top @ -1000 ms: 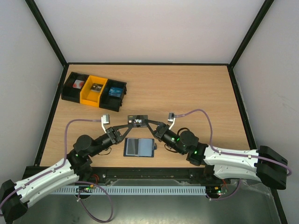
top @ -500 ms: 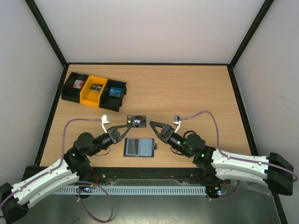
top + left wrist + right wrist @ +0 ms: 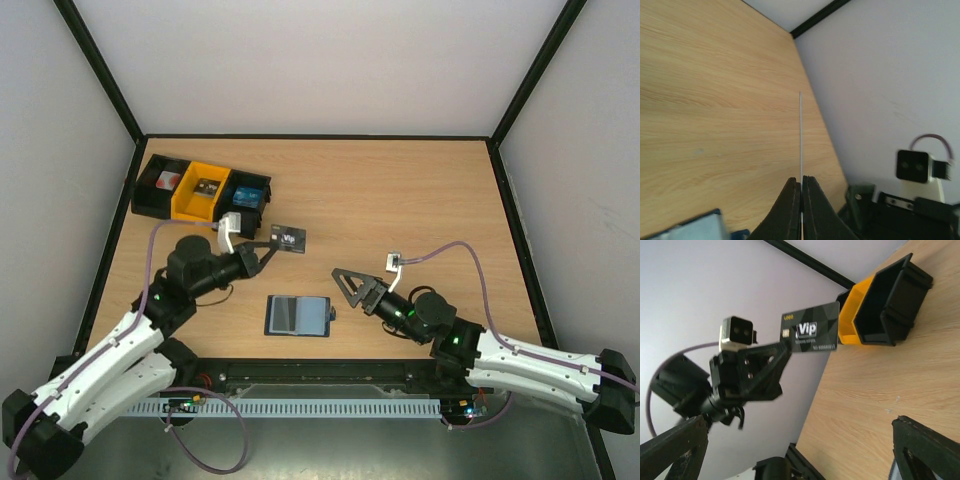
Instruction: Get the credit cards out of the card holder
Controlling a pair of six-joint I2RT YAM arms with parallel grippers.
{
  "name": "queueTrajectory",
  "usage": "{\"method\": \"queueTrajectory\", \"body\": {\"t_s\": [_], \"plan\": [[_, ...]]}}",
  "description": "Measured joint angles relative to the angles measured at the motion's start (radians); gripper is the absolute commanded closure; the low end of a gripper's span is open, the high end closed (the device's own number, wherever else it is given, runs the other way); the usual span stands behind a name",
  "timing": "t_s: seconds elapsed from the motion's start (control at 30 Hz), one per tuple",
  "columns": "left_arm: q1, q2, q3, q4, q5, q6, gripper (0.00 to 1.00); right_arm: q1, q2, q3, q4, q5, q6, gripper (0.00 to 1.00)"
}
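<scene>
The card holder (image 3: 298, 315), dark blue with a paler inner panel, lies open and flat on the table near the front edge. My left gripper (image 3: 270, 246) is shut on a black "VIP" credit card (image 3: 288, 238) and holds it in the air just right of the bins. In the left wrist view the card (image 3: 800, 135) shows edge-on as a thin pale line between the shut fingers (image 3: 792, 200). My right gripper (image 3: 346, 287) stands open and empty to the right of the card holder. Its wrist view faces the held card (image 3: 810, 334) across a wide gap between its own fingers (image 3: 670, 450).
A row of bins (image 3: 200, 190), two black and one yellow in the middle, stands at the back left with small items inside; it also shows behind the card, the row of bins (image 3: 880, 300). Black frame rails edge the wooden table (image 3: 420, 190). Purple cables loop beside both arms.
The right gripper let go of the card, opened wide and drew back to the right. The left gripper, still shut on the card, carried it level towards the back of the table.
</scene>
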Motion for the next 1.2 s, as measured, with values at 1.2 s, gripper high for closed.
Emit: {"method": "queueTrajectory", "body": {"t_s": [1.2], "plan": [[0.855, 0.949, 0.729, -0.393, 0.223, 0.476, 0.97, 0.0, -0.226, -0.013, -0.327, 0.146, -0.202, 0.02]]}}
